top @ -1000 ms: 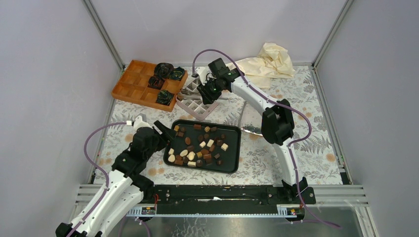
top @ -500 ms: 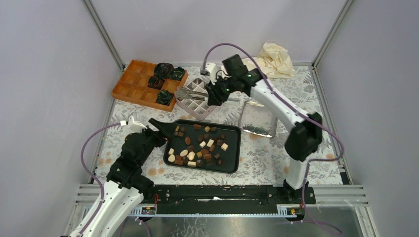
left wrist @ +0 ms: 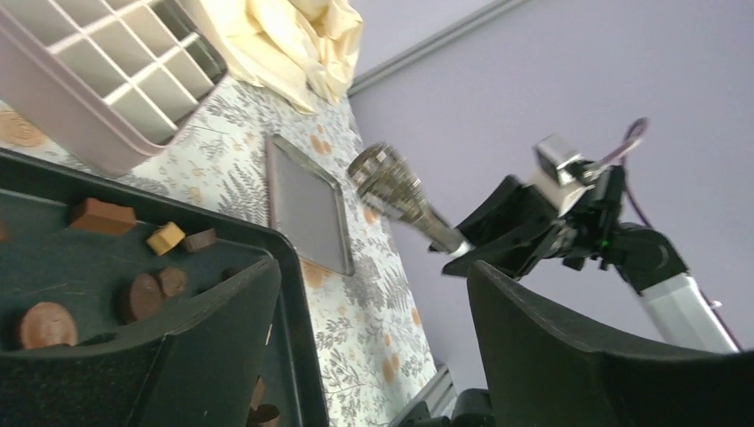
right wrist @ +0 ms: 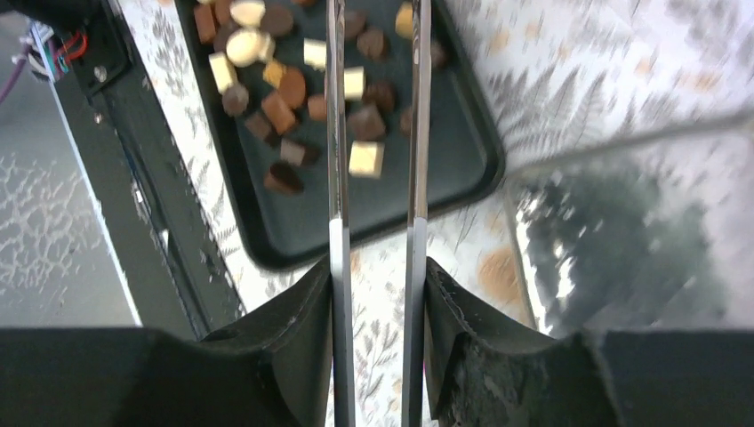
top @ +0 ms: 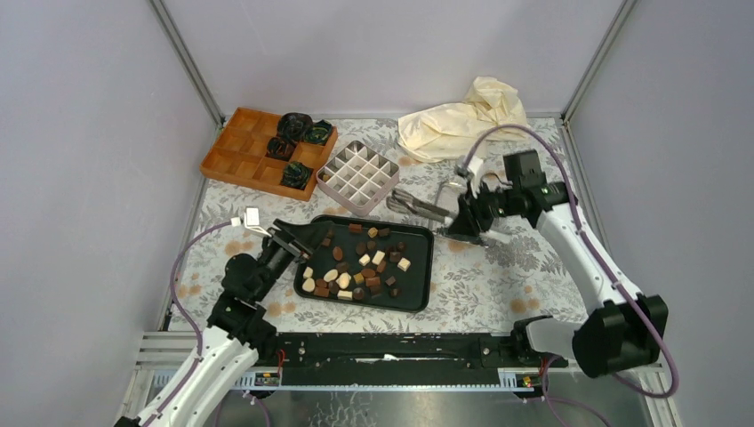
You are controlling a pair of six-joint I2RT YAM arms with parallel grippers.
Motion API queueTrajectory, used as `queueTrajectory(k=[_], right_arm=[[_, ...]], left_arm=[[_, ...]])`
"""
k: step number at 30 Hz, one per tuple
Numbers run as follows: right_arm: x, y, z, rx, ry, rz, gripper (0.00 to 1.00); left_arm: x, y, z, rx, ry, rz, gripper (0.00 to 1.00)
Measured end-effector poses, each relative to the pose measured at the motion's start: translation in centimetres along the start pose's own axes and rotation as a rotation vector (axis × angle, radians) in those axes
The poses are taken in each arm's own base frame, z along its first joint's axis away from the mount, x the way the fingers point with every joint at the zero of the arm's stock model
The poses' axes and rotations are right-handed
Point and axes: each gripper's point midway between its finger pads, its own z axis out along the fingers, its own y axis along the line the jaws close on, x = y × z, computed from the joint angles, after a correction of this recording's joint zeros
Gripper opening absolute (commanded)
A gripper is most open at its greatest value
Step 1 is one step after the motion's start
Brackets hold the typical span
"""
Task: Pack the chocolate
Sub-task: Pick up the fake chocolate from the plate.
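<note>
the tabletop (top: 533, 267) has a grey fern-and-flower print. at upper left lies an orange tray (top: 233, 153) with compartments. just right of it is a white grid box (top: 358, 176), turned cornerwise. a black tray (top: 418, 295) sits at centre, with a flat silver tray (left wrist: 307, 205) beside its right edge. a crumpled cream cloth (top: 462, 120) lies upper right.

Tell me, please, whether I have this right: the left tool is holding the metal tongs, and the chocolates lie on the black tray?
Not quite. It is the right tool that grips the metal tongs, as the right wrist view shows. The left tool is open with nothing between its fingers. The chocolates do lie on the black tray.
</note>
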Motion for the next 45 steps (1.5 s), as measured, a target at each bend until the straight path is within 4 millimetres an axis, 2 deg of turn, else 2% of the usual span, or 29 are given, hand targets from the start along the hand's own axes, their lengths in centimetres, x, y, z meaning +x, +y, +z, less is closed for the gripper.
queueTrajectory(k=[4,7,14,19,25,28,34,45], right_arm=[[5.3,0.9,-0.8,0.014,0.054,0.066,0.42],[7.4,1.5,-1.3,0.028,0.082,0.065,0.42],[9.9,1.5,-1.7,0.044,0.162,0.01,0.42],[11.7,1.2,-1.5,0.042,0.242,-0.018,0.42],[14.4,2.4,-0.1,0.006,0.372,-0.067,0.43],[15.1,2.6,0.4,0.003,0.415,-0.077,0.43],[15.3,1.8,0.6,0.048,0.444,-0.089,0.44],[15.4,1.7,1.5,0.049,0.475,-0.105,0.45]], left_arm=[[0.6,-0.8,0.6,0.06,0.03,-0.022,0.82],[1.2,-1.1,1.1,0.085,0.063,-0.046,0.79],[2.9,-0.5,1.8,0.079,0.145,-0.088,0.78],[2.5,-1.0,1.4,0.093,0.13,-0.088,0.78],[2.4,0.5,0.8,0.016,0.109,-0.097,0.78],[2.5,1.4,0.5,-0.029,0.105,-0.102,0.79],[2.8,2.8,0.2,-0.09,0.104,-0.107,0.79],[3.1,3.6,0.0,-0.125,0.113,-0.111,0.79]])
